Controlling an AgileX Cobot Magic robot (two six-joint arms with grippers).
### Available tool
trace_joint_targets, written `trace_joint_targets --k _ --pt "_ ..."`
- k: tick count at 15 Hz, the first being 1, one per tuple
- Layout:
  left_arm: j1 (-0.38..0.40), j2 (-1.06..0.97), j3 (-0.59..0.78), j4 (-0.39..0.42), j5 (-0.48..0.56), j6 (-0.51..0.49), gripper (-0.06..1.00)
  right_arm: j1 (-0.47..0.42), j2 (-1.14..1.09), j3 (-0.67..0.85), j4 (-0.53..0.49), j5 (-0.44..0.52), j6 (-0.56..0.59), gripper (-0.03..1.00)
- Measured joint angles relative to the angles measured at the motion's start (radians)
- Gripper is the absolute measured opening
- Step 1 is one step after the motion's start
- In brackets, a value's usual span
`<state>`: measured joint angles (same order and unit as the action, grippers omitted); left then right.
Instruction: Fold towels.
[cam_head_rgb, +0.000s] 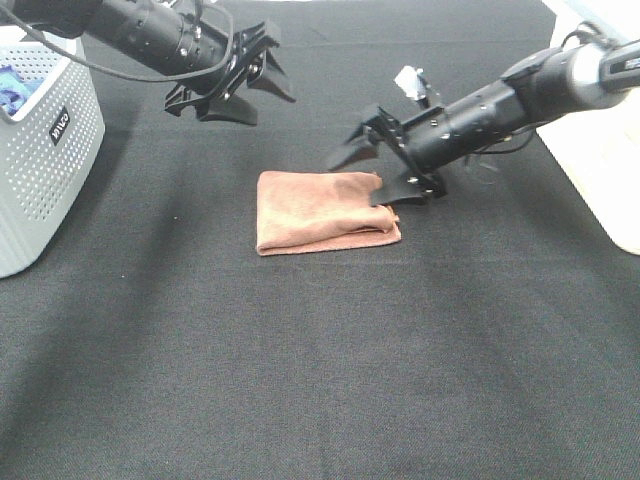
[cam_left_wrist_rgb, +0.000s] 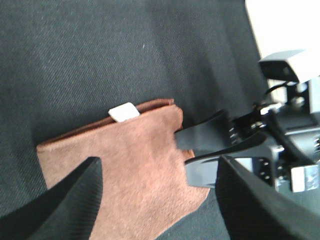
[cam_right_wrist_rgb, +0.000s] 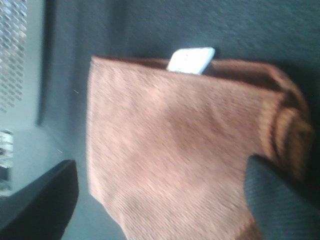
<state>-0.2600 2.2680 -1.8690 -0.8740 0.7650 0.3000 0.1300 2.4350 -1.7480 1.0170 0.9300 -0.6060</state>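
Note:
The reddish-brown towel (cam_head_rgb: 325, 210) lies folded into a rectangle on the black table. Its white tag shows at the far edge in the left wrist view (cam_left_wrist_rgb: 124, 112) and the right wrist view (cam_right_wrist_rgb: 191, 60). My right gripper (cam_head_rgb: 360, 178) is open at the towel's right end. One finger is over the far right corner and the other is at the right edge, and nothing is held. In the right wrist view the towel (cam_right_wrist_rgb: 175, 145) lies between its spread fingers (cam_right_wrist_rgb: 280, 195). My left gripper (cam_head_rgb: 265, 105) is open and empty, raised behind the towel. It looks down on the towel (cam_left_wrist_rgb: 130, 165) and the right gripper (cam_left_wrist_rgb: 195, 152).
A white perforated basket (cam_head_rgb: 40, 150) stands at the left edge of the table, with something blue inside. It also shows in the right wrist view (cam_right_wrist_rgb: 15, 60). A white surface (cam_head_rgb: 600, 170) borders the table on the right. Black cloth (cam_head_rgb: 320, 380) covers the table.

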Motion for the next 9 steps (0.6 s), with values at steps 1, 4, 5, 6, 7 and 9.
trace_joint_targets --k 1,4,5,6,7,9 --pt "0.000 -0.001 0.000 0.009 0.012 0.000 0.62 -0.001 -0.019 0.000 -0.088 -0.001 0.030 0.85" --pt "0.000 -0.009 0.000 0.022 0.029 0.001 0.62 -0.001 -0.051 0.000 -0.216 -0.002 0.084 0.85" --pt "0.000 -0.024 0.000 0.033 0.031 0.001 0.62 -0.002 -0.074 0.000 -0.270 0.002 0.112 0.85" --pt "0.000 -0.047 0.000 0.055 0.040 0.001 0.62 -0.002 -0.108 0.000 -0.313 0.017 0.144 0.85" --pt "0.000 -0.076 0.000 0.087 0.060 0.001 0.62 -0.002 -0.142 0.000 -0.340 0.046 0.174 0.85" --pt "0.000 -0.155 0.000 0.193 0.131 0.000 0.62 -0.002 -0.225 0.000 -0.361 0.135 0.230 0.85"
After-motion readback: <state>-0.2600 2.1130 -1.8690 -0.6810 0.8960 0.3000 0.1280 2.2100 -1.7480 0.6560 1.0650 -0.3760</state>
